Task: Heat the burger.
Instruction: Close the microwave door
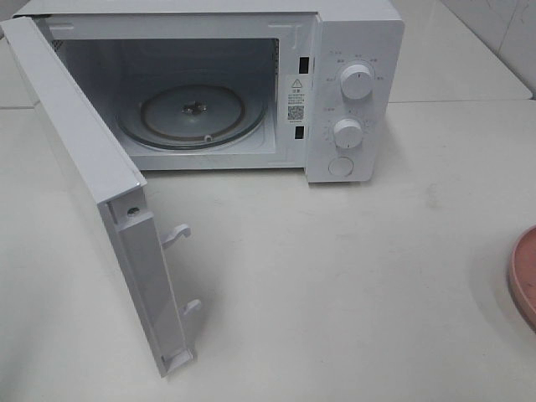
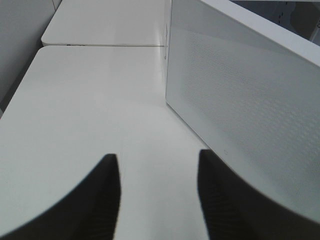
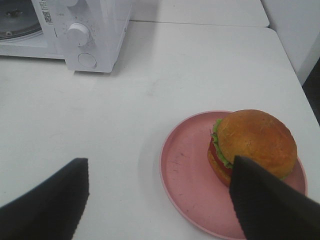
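The burger, with a golden bun, lettuce and a red layer, sits on a pink plate in the right wrist view. My right gripper hangs open just short of it, one finger overlapping the burger's near side, nothing held. The exterior view shows only the plate's rim at the right edge; the burger is out of that frame. My left gripper stands open over bare table beside the microwave door, holding nothing. Neither arm shows in the exterior view.
The white microwave stands at the back with its door swung wide toward the front left. Its glass turntable is bare. Two knobs and a button sit on its right panel. A wall is close on the right.
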{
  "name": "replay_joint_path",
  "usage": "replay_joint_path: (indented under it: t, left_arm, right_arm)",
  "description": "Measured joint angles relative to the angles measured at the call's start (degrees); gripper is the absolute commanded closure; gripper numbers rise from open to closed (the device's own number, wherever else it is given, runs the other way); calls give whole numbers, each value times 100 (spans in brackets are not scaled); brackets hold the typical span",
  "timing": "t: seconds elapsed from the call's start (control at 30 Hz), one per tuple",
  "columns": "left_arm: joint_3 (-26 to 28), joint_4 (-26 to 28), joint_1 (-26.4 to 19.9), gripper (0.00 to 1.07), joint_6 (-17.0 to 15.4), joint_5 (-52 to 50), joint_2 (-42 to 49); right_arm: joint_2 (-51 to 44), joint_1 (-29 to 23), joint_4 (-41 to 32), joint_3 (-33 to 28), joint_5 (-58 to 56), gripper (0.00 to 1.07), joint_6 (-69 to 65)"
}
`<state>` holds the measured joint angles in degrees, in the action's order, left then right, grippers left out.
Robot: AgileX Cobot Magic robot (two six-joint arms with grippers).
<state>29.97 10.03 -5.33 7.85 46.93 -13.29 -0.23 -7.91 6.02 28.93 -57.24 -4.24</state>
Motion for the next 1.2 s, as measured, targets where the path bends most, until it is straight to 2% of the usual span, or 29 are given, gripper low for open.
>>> replay_joint_path:
  t: [0.03, 0.23, 0.3, 0.4, 0.47, 0.57, 0.63, 0.73, 0.8, 0.87, 0.9, 0.93, 0.97, 1.0, 1.03, 1.07, 1.1, 1.13, 1.17, 1.2]
  left_arm:
    - [-80, 40, 0, 106, 0, -350, -309]
    - [-252, 166, 0, 107, 92, -1129, -871]
    - [-544, 561, 0, 107, 407, -2298, -1375]
    - [-710, 808, 0, 107, 584, -2859, -1581]
    - [-928, 1100, 0, 107, 854, -3581, -1902]
    - [-991, 1140, 0, 107, 911, -3804, -1988]
    - [-1295, 1203, 0, 107, 1014, -4647, -2418]
    - [-1421, 1203, 0, 107, 1014, -5076, -2601]
    - [-1547, 1163, 0, 107, 1003, -5758, -2899]
    - [-1564, 1123, 0, 107, 980, -5896, -3014]
    - [-1564, 871, 0, 107, 825, -6211, -3254]
    - [-1564, 871, 0, 107, 825, -6211, -3254]
    - [-1564, 722, 0, 107, 670, -6371, -3369]
    - [-1564, 229, 46, 107, 229, -6692, -3638]
    - [-1564, 229, 46, 107, 229, -6692, -3638]
    - [-1564, -80, 109, 107, -23, -6870, -3810]
    - [-1564, -710, 246, 107, -458, -7208, -4137]
    - [-1564, -710, 246, 107, -458, -7208, -4137]
    - [-1564, -1272, 401, 107, -859, -7552, -4509]
    - [-1564, -1272, 401, 107, -859, -7552, -4509]
  right_arm:
    - [0, 0, 0, 0, 0, 32, 0]
    - [0, 0, 0, 0, 0, 32, 0]
    - [0, 0, 0, 0, 0, 32, 0]
    - [0, 0, 0, 0, 0, 32, 0]
    - [0, 0, 0, 0, 0, 32, 0]
    - [0, 0, 0, 0, 0, 32, 0]
    - [0, 0, 0, 0, 0, 32, 0]
    - [0, 0, 0, 0, 0, 32, 0]
    - [0, 0, 0, 0, 0, 32, 0]
    - [0, 0, 0, 0, 0, 32, 0]
    - [0, 0, 0, 0, 0, 32, 0]
    - [0, 0, 0, 0, 0, 32, 0]
    - [0, 0, 0, 0, 0, 32, 0]
    - [0, 0, 0, 0, 0, 32, 0]
    - [0, 0, 0, 0, 0, 32, 0]
    - [0, 0, 0, 0, 0, 32, 0]
    - [0, 0, 0, 0, 0, 32, 0]
    - [0, 0, 0, 0, 0, 32, 0]
    - [0, 0, 0, 0, 0, 32, 0]
    - [0, 0, 0, 0, 0, 32, 0]
